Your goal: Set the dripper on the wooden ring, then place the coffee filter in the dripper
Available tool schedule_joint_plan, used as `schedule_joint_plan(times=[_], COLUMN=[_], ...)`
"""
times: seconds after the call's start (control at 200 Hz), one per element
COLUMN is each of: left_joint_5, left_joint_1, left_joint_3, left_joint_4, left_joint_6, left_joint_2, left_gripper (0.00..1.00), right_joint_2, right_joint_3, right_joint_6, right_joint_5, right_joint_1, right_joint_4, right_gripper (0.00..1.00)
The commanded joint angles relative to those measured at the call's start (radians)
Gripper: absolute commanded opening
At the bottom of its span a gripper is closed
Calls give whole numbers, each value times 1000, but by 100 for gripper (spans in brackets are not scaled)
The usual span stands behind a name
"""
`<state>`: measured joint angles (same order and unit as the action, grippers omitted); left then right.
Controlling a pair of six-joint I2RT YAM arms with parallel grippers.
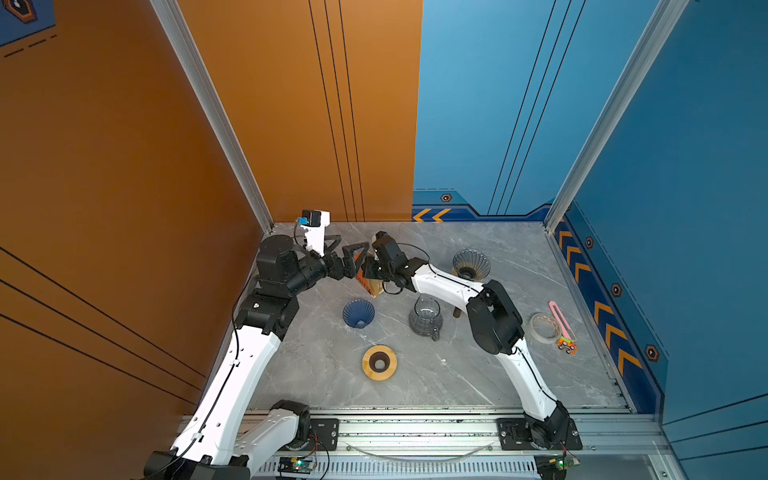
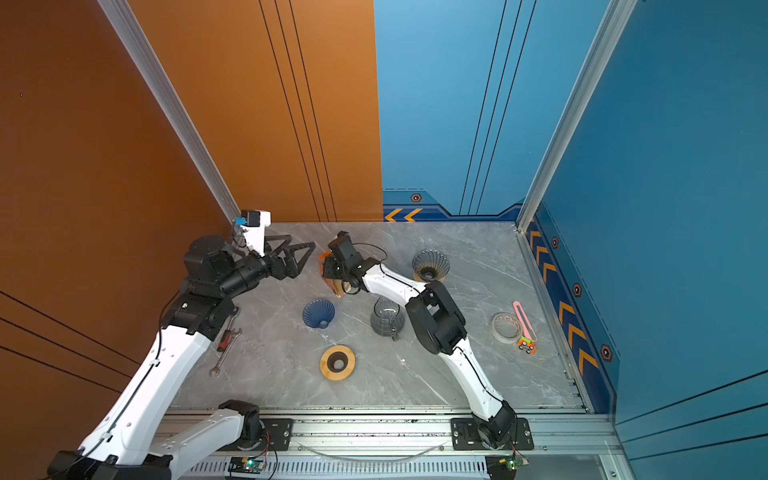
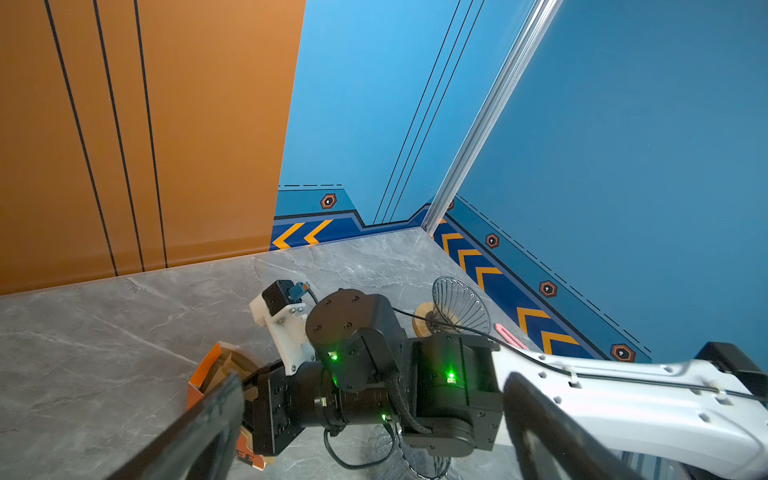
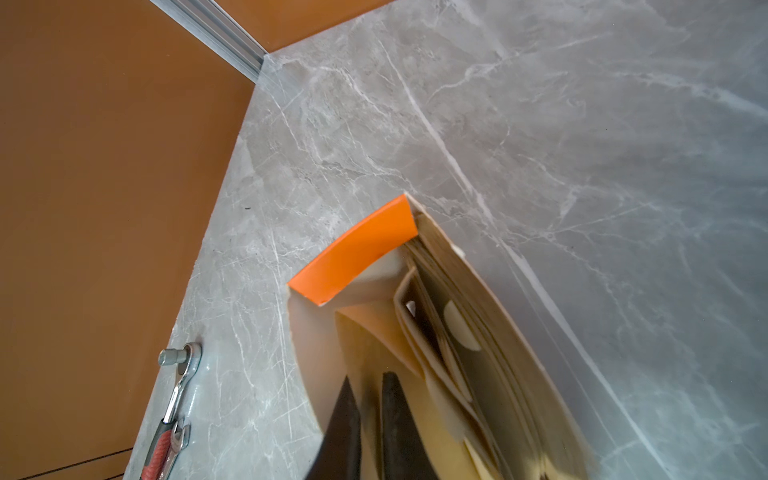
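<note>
Right gripper (image 4: 368,376) is down inside the open orange filter box (image 4: 353,253), at the back of the marble table (image 1: 415,395), left of centre. Its fingers (image 4: 399,419) are almost together with only a thin slit between them. A tan coffee filter (image 4: 368,345) sits in that slit, not yet pinched. The filter is inside the box, with the filter stack (image 4: 478,332) just beside it.

Left gripper (image 1: 353,242): jaws wide apart and empty, hovering just left of the box. One fingertip is well above the box's top edge.

Blue dripper (image 1: 358,312) is on the table just in front of the box. Ribbed glass dripper (image 1: 471,264) with a wooden collar is at the back, right of the right wrist. Glass carafe (image 1: 424,318) is between the two, beside the right forearm. Wooden ring (image 1: 379,362) is nearer the front.

Tape roll (image 1: 544,328) and pink utility knife (image 1: 561,318) are far right. Wrenches (image 2: 226,340) lie by the left arm.
</note>
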<state>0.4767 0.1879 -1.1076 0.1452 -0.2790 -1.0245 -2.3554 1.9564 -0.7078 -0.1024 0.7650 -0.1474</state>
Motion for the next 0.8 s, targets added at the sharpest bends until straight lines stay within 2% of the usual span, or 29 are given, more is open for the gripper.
schedule_joint_plan(times=[0.0,0.21,0.491,0.796], left_joint_5=[29,34,32,36], left_joint_1=[-7,-8,-9,-10], left_joint_3=[-4,-4,-4,-2], left_joint_4=[-23,-27,-29,-35], left_joint_6=[-8,-12,-14,-19], left_joint_2=[24,21,27,30], left_gripper=[98,98,98,98], right_joint_2=[-15,-33,-77,-107], right_joint_3=[38,75,147,186], right_joint_6=[5,44,99,142], right_joint_5=[2,-1,-62,-57], right_joint_1=[-10,-13,-24,-23], right_joint_4=[-39,-92,-172,-241], right_gripper=[10,12,13,15])
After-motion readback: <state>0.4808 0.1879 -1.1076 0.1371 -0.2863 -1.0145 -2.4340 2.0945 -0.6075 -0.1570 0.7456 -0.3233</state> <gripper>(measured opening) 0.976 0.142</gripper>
